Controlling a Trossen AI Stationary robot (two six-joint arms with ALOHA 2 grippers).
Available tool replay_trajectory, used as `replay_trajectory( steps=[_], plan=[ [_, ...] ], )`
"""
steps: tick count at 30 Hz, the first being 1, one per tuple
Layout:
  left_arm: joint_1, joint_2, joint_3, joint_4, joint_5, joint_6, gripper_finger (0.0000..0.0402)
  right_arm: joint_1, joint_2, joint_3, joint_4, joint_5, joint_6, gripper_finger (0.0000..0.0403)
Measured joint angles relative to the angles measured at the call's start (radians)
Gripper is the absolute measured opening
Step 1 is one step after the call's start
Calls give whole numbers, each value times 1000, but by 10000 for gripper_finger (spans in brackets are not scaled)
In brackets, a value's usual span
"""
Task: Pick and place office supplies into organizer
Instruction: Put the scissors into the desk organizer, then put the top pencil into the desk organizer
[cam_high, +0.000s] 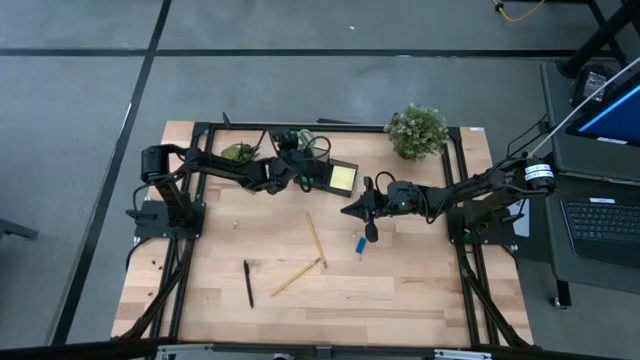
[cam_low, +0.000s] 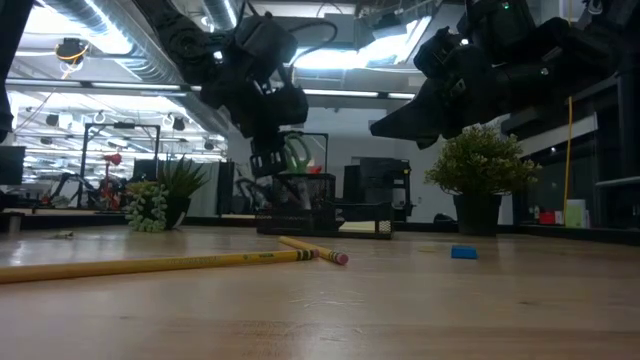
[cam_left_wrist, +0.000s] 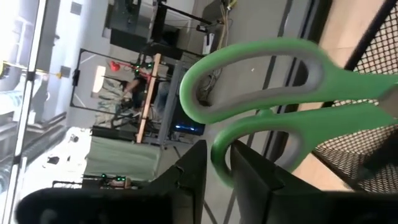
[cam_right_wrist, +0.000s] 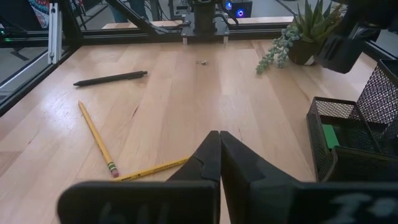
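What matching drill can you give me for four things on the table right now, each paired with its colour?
Things:
1. scissors handles
2. sticky-note pad
3. pen lying on the table
4. small block near the right gripper

Colours:
A. blue
B. black
C. green
D. yellow

Pairs: 1-C, 2-D, 3-B, 4-A
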Motion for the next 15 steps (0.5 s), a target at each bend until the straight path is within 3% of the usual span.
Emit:
replay_trajectory(
  steps=[15],
  plan=[
    [-53,-1,0,-35,-21,15,102,0,0,0,0,0,0,7]
  ],
)
